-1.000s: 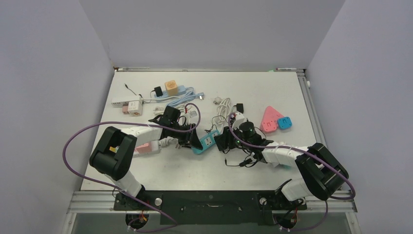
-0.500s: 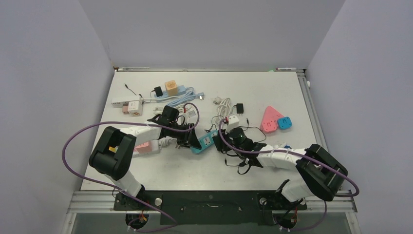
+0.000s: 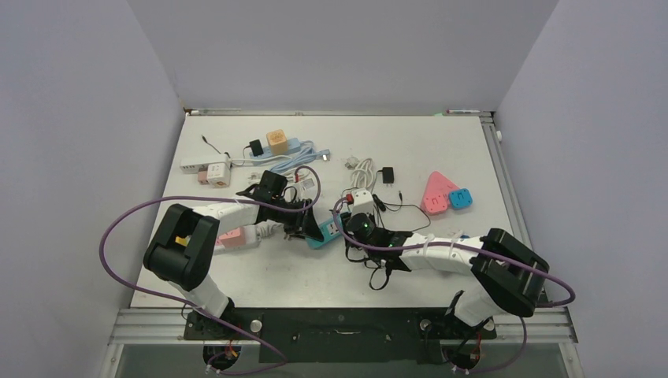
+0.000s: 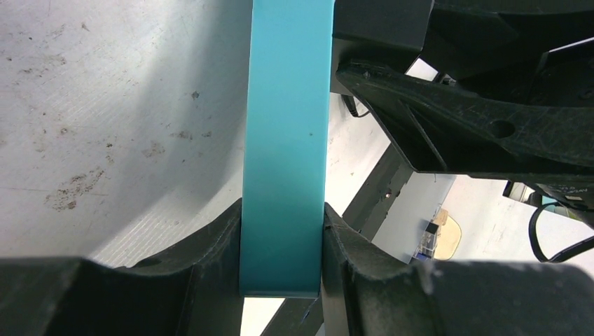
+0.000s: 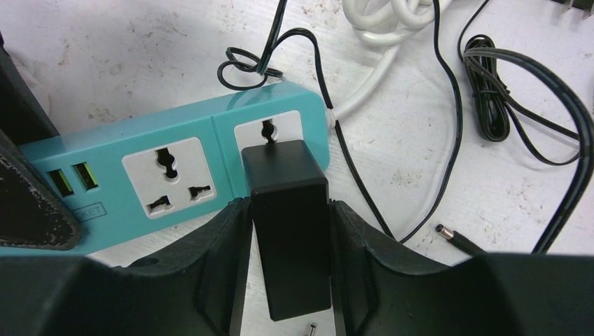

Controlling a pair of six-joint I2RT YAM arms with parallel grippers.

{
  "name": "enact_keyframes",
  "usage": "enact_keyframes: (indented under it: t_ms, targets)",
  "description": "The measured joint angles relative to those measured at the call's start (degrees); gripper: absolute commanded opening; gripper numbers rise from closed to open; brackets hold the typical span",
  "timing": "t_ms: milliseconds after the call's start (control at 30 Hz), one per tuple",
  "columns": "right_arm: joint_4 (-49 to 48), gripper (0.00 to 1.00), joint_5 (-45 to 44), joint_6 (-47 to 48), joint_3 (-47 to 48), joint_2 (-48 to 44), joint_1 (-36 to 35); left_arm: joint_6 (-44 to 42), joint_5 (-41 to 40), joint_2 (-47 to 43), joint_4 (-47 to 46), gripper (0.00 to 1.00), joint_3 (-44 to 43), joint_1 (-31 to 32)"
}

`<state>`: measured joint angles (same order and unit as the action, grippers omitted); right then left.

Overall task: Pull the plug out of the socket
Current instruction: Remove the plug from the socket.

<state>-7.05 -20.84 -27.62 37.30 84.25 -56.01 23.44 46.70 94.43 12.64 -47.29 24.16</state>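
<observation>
Near the middle of a cluttered table [image 3: 441, 150], the left tool [image 4: 284, 245] clamps the edge of the teal power strip [image 5: 105, 147], steadying it. The right tool [image 5: 291, 245] is closed around the black plug [image 5: 284, 182], which appears still seated in the socket [image 5: 249, 133] at the strip's cord end. The pull itself seems left to do.

A white table [image 3: 441, 150], scuffed and stained in places, is seen. Near its middle a teal power strip [image 5: 280, 96] is held tilted, with a coiled white cable [image 3: 361, 169] and a small black adapter [image 3: 387, 174] farther back. At the right, 2 sockets are set just beside each other: a pink triangular socket [image 3: 436, 191] and a blue square socket [image 3: 462, 198]. At the far left, a light-blue power strip [image 3: 293, 146] and a white strip [image 3: 191, 165] are placed, with a pink power strip [image 3: 233, 238] nearer. Loose black cables [image 3: 386, 272] are strewn at the near middle.
</observation>
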Motion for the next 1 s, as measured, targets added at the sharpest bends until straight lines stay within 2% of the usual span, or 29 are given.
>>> enact_keyframes:
  t_ms: [200, 400, 1000]
  targets:
    - [2.97, 0.05, -3.45, -1.27, 1.97, 1.22, -1.60, -0.37, 0.00, 0.00, 0.07, 0.00, 0.00, -0.11]
    - [2.82, 0.05, -2.19, -1.60, 1.88, 1.14, -0.94, -0.68, 0.02, 0.00, 0.17, 0.00, 0.00, -0.17]
    - [-10.12, 0.05, 28.85, 0.52, -6.51, -2.51, 14.32, -1.09, -1.20, 0.00, 2.62, 0.00, -1.64, 0.13]
